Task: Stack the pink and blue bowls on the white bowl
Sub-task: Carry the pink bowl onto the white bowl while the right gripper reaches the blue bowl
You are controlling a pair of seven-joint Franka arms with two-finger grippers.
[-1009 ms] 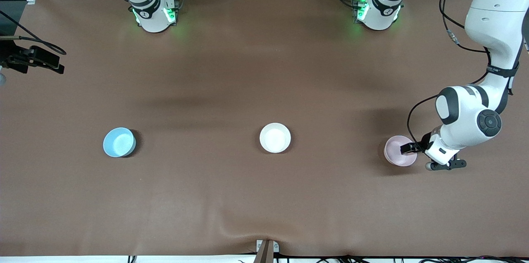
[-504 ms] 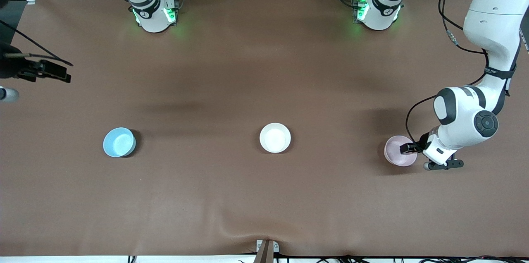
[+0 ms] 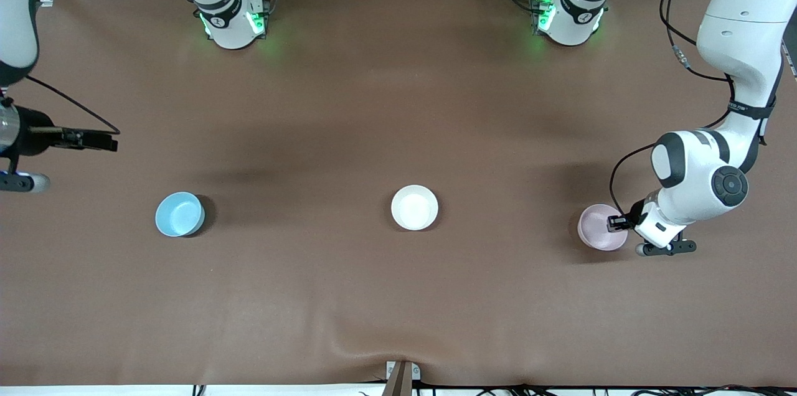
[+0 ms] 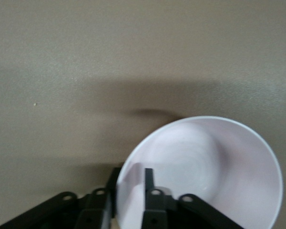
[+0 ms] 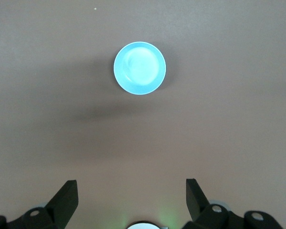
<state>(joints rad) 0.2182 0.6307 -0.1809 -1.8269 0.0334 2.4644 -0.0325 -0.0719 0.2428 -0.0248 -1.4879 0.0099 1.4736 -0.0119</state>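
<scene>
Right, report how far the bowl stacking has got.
Nothing is stacked yet: the white bowl sits empty mid-table. Under way: the left gripper is closing on the pink bowl's rim. Left to do: the blue bowl is untouched, with the open right gripper above the table near it.

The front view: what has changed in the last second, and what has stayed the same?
The left tool began closing its fingers on the rim of the pink bowl, one finger inside and one outside. The right tool, fingers open, moved in from the right arm's end of the table toward the blue bowl. All three bowls, the white bowl included, kept their places on the table.
</scene>
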